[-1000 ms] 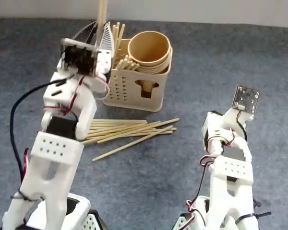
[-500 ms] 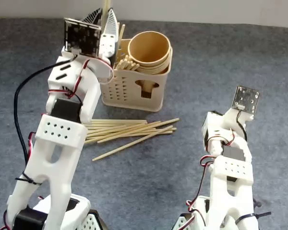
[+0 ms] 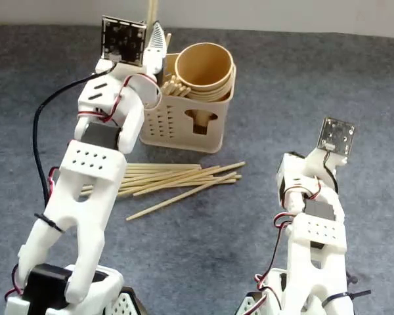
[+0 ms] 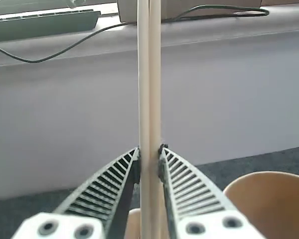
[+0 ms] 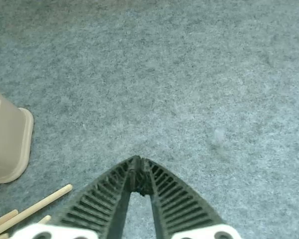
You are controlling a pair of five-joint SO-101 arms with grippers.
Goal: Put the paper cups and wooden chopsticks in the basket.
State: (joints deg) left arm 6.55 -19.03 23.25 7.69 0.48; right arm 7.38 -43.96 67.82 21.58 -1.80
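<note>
2 chopsticks (image 4: 149, 74) in left gripper (image 4: 149, 152); 1 basket (image 3: 174, 125), 1 cup stack (image 3: 205, 65)

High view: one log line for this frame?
left gripper: shut on held chopsticks, upright by basket | right gripper: shut, empty | cups: in basket | loose chopsticks: on carpet

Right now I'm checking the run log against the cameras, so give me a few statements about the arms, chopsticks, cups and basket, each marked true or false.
1. The left gripper is shut on upright chopsticks. True.
2. The paper cups sit in the basket. True.
3. The right gripper holds a chopstick. False: it is shut on nothing, over the carpet.
4. Every chopstick is in the basket. False: loose chopsticks lie on the carpet beside it.
5. The basket lies on its side. False: it stands upright.
</note>
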